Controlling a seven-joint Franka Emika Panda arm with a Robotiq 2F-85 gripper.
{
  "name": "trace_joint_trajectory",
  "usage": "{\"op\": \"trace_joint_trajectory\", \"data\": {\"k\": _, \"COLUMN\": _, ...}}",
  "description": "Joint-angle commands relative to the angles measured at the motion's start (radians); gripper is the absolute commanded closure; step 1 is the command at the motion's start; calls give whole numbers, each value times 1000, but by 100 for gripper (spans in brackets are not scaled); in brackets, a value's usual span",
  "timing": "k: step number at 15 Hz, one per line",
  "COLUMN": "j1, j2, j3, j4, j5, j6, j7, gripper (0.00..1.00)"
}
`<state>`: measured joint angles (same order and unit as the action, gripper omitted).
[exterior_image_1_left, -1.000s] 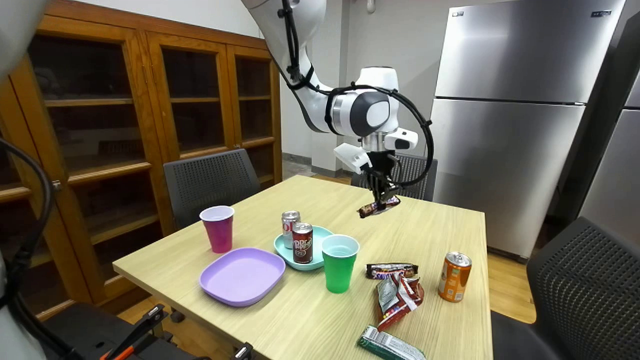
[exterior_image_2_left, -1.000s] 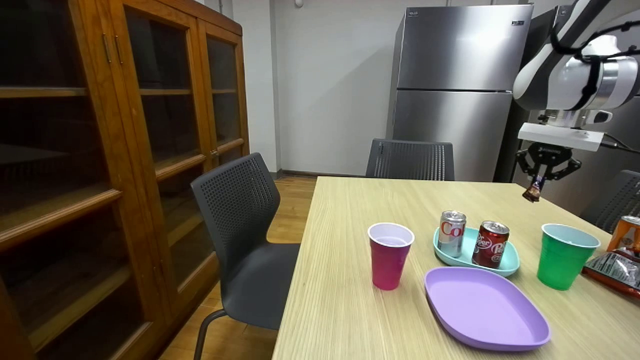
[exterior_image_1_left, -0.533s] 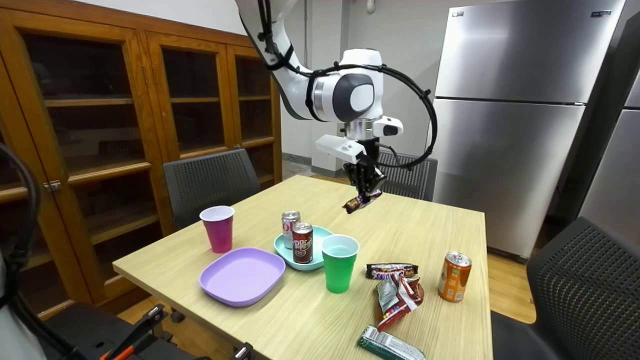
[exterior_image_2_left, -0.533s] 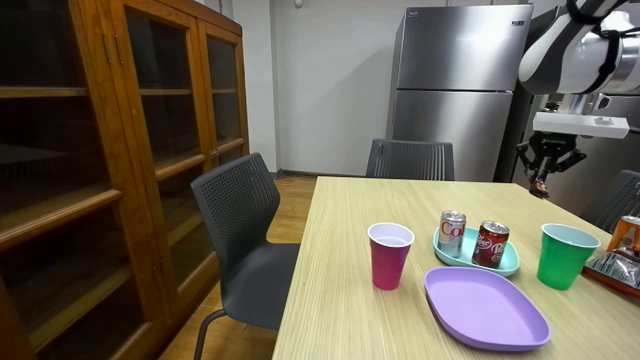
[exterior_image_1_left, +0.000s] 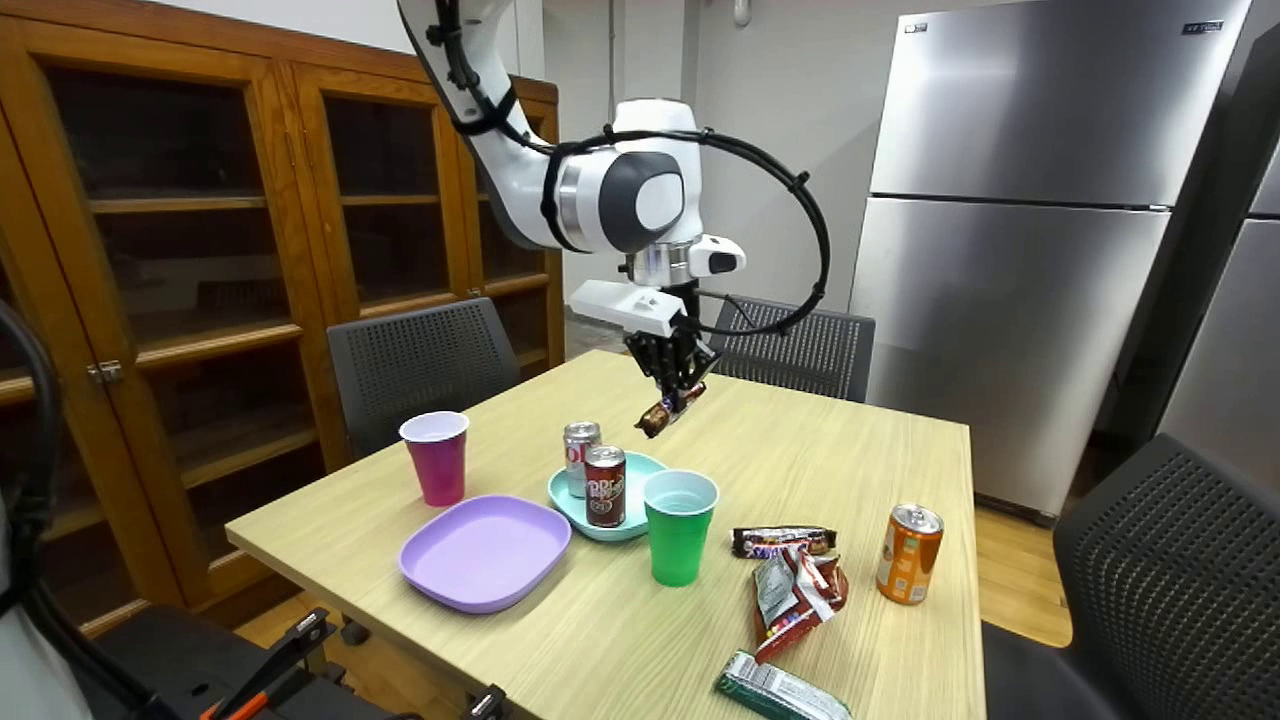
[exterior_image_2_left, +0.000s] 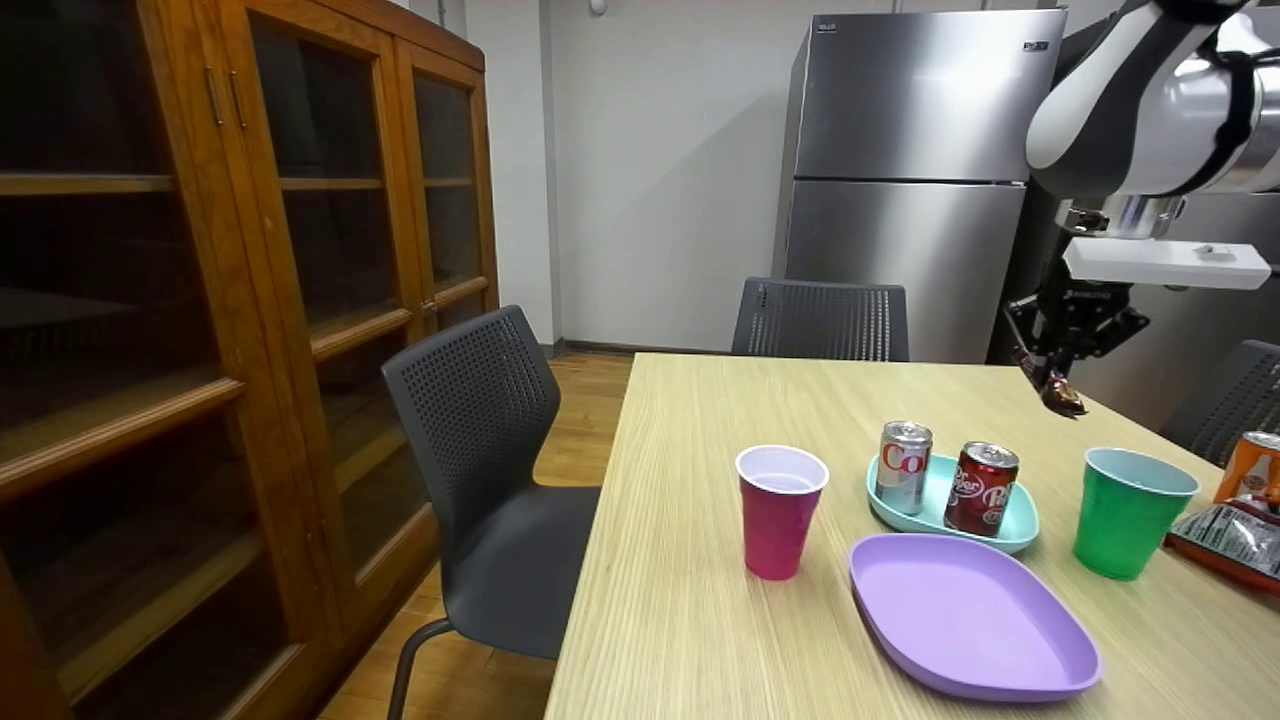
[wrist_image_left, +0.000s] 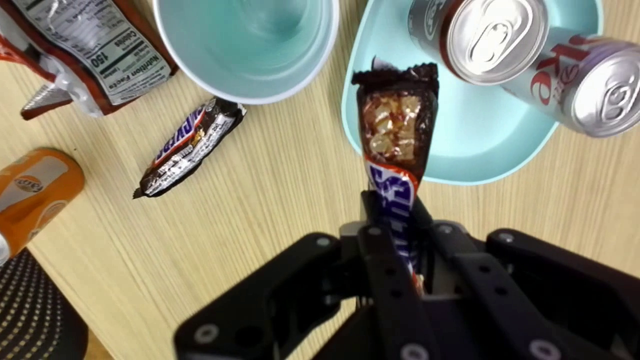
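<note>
Snickers bar (wrist_image_left: 392, 130) sits clamped in the downward-pointing tool (exterior_image_1_left: 678, 394), the bent arm (exterior_image_1_left: 590, 205) above the table (exterior_image_1_left: 840, 460).

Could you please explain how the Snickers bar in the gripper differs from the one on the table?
The held bar is clamped in the gripper; the other bar lies on the table. In the wrist view, the held bar shows a golden-brown picture, the other bar a fine-print side. Both are Snickers in dark brown wrapping.

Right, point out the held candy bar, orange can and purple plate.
Held candy bar (wrist_image_left: 395, 171), wrist view: wrapper
Orange can (exterior_image_1_left: 909, 560), in an exterior view: side
Purple plate (exterior_image_2_left: 972, 612), in an exterior view: middle
</note>
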<state>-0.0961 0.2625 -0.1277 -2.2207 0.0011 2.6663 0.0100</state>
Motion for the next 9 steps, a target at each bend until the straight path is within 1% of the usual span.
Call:
{"op": "trace_joint_trajectory", "data": {"k": 1, "j1": 6, "j2": -92, "j3": 29, "j4": -111, "j5": -19, "j6": 37, "j7": -62, "gripper": 97}}
{"op": "trace_joint_trajectory", "data": {"k": 5, "j1": 8, "j2": -138, "j3": 60, "j4": -180, "j5": -10, "j6": 54, "j7": -135, "gripper": 97}}
{"op": "trace_joint_trajectory", "data": {"k": 9, "j1": 8, "j2": -156, "j3": 88, "j4": -216, "j5": 18, "j6": 28, "j7": -218, "gripper": 97}}
